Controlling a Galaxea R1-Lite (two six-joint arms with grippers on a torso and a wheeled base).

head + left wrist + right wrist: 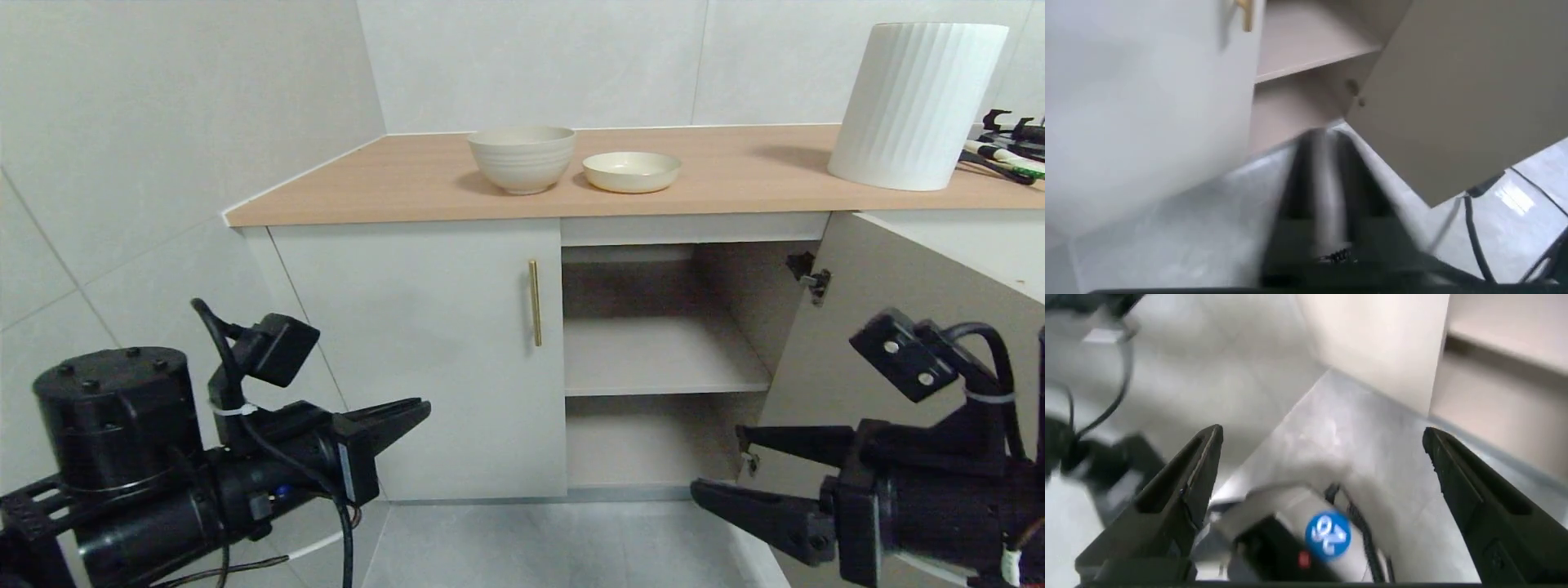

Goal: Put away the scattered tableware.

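Your bowl [522, 159] and dish [631, 172] looked light, stiff, breakable, best held by the rim; left gripper [419, 407] had jaws together, right gripper [717, 461] jaws apart.

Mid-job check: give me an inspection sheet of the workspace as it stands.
Surface: wooden counter, over a cupboard.
Job's things: bowl and shallow dish upright on the counter, side by side, apart.
Clutter: white ribbed container on the counter's right part; tools beside it.
Grippers: left pincer shut, low before the left door; right pincer open, low by the right door; both hold nothing.
Cables: black cable looped over the left arm; second cable on the right arm.
Surroundings: left door shut, right door open, shelf inside; tiled wall; grey floor.
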